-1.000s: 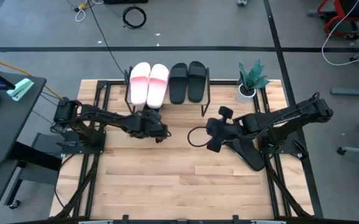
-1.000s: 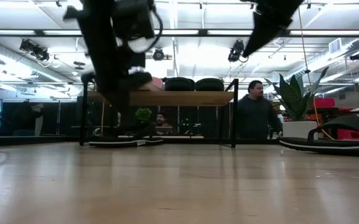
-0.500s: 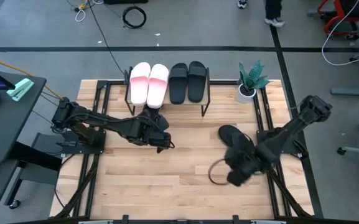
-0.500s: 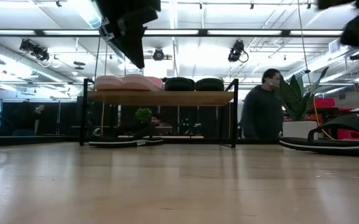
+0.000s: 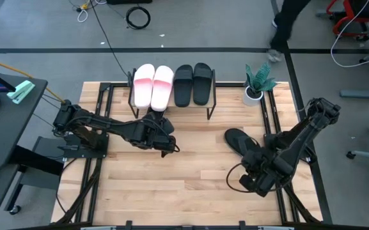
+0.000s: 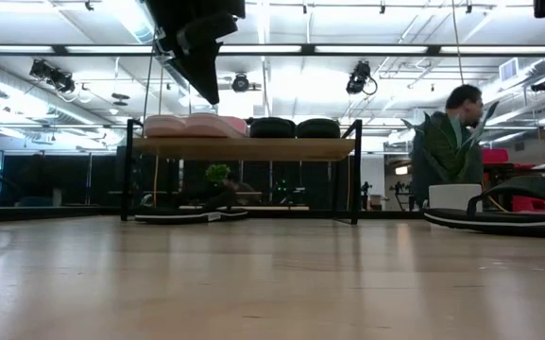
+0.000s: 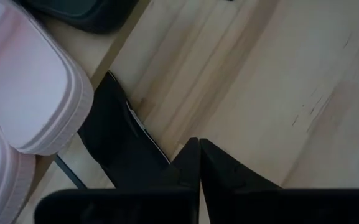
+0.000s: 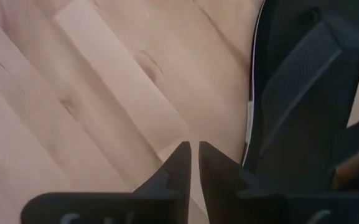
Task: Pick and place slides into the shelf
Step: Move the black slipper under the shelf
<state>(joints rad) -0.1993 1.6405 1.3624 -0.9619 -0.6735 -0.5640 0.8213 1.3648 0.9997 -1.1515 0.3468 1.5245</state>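
Observation:
The shelf (image 5: 213, 102) stands at the table's far edge, and its top board (image 6: 253, 148) carries two pale pink slides (image 5: 153, 85) and two black slides (image 5: 192, 84). Another black slide (image 6: 189, 215) lies on the table under the shelf, also in the left wrist view (image 7: 118, 140). My left gripper (image 5: 165, 137) hovers shut just in front of the shelf, above that slide. One more black slide (image 5: 242, 144) lies flat on the table's right part. My right gripper (image 8: 195, 149) is slightly open over bare wood beside it, near its edge (image 8: 254, 124).
A potted plant (image 5: 254, 86) stands at the far right corner beside the shelf. A person (image 6: 451, 123) walks behind the table. Bare wood (image 5: 190, 179) stretches across the table's middle and near part, between the two arms.
My right gripper has swung from the table's middle toward the near right, uncovering the black slide on the right part of the table. My left gripper has risen from low in front of the shelf and shifted slightly toward the near edge. The person behind has walked right.

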